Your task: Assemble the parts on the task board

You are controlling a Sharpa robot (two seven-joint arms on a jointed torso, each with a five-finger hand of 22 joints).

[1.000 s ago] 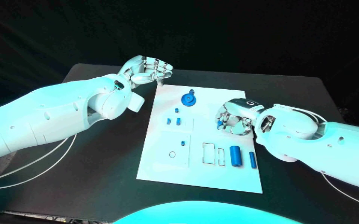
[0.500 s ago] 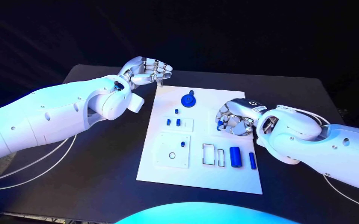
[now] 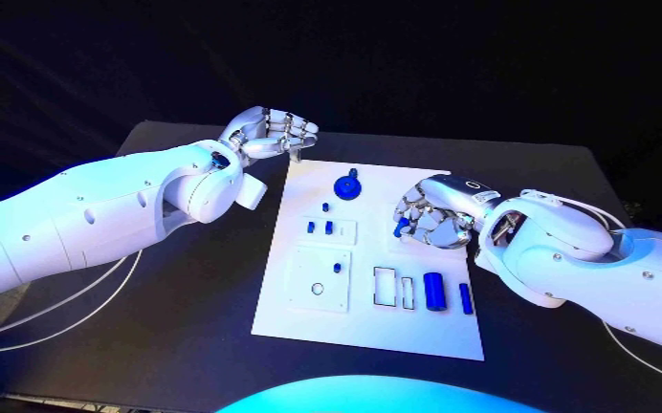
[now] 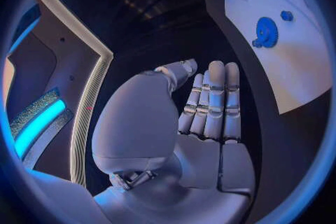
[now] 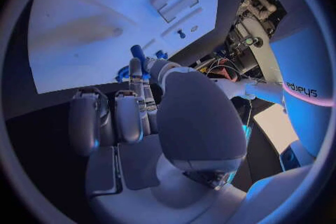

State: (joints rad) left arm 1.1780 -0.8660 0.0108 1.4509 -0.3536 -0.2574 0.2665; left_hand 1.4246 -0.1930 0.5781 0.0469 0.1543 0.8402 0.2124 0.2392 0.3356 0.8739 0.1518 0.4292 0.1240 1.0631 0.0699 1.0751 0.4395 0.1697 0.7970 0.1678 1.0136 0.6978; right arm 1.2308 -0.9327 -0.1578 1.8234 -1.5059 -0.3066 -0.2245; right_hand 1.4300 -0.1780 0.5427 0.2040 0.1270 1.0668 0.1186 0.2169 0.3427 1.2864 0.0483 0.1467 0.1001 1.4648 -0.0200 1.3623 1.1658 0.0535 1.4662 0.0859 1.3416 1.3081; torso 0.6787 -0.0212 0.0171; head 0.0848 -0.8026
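Now | right robot hand [image 3: 434,217] pinches blue peg [image 3: 402,228] | upright over task board [image 3: 318,313]

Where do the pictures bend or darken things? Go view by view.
Head view: the task board's edges run straight; beyond the table all is black. Left wrist view: the fisheye bows the board's edge, and the left hand looms large. Right wrist view: the same bowing, with the right hand looming large, pinching a blue part.
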